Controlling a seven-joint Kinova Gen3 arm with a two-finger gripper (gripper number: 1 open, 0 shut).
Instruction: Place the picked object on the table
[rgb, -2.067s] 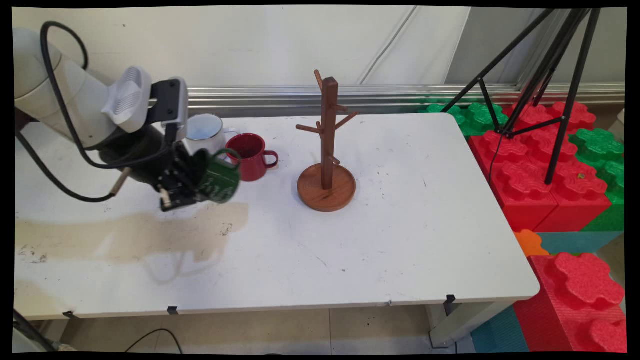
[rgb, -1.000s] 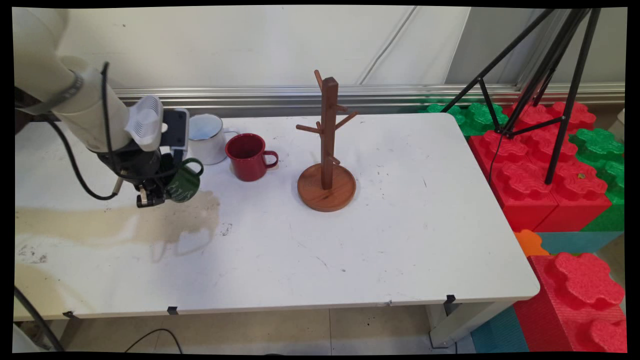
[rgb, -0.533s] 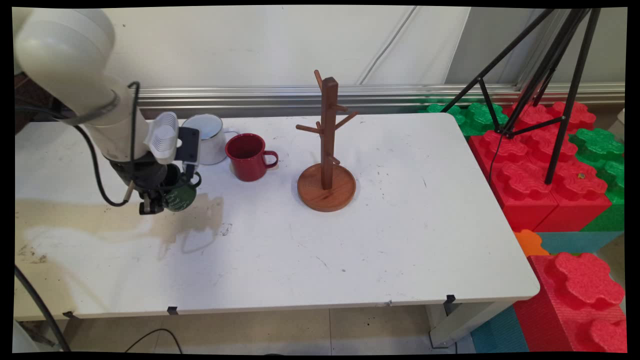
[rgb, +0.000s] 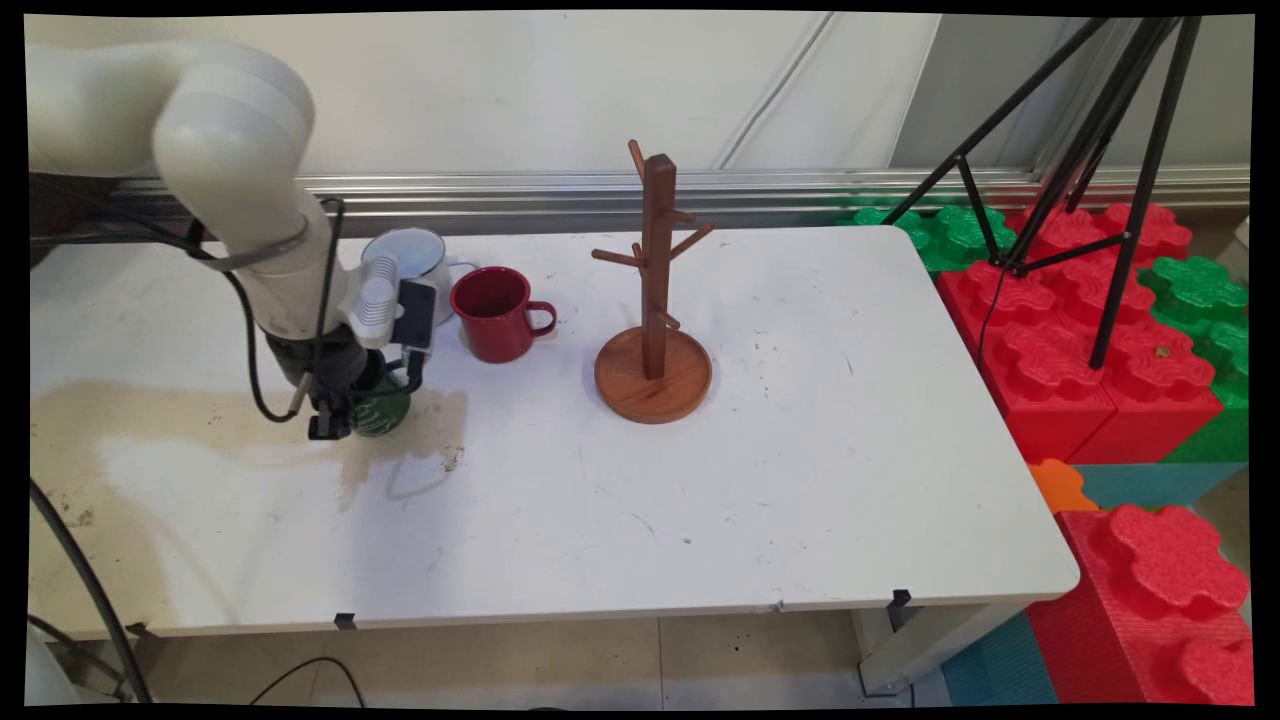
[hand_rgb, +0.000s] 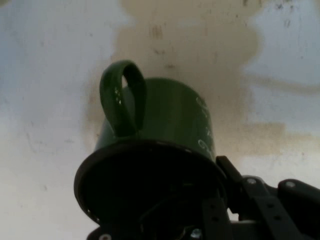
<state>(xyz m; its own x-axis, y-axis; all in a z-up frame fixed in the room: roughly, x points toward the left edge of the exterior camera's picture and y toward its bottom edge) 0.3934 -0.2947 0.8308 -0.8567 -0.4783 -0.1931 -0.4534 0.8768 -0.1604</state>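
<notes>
My gripper points down at the table's left side and is shut on the rim of a green mug. The mug sits upright, at or just above the white table; contact cannot be told. In the hand view the green mug fills the middle, its handle toward the top, one finger outside its rim. A red mug stands just right of my wrist, a white mug behind it. The wooden mug tree stands further right with bare pegs.
Red and green foam blocks and a black tripod stand off the table's right end. The arm's black cables hang by the wrist. A brownish stain covers the table's left part.
The arm turned the green mug from tilted to upright and lowered it toward the table, first swinging left, then drifting slightly right. The other mugs and the tree have not moved.
</notes>
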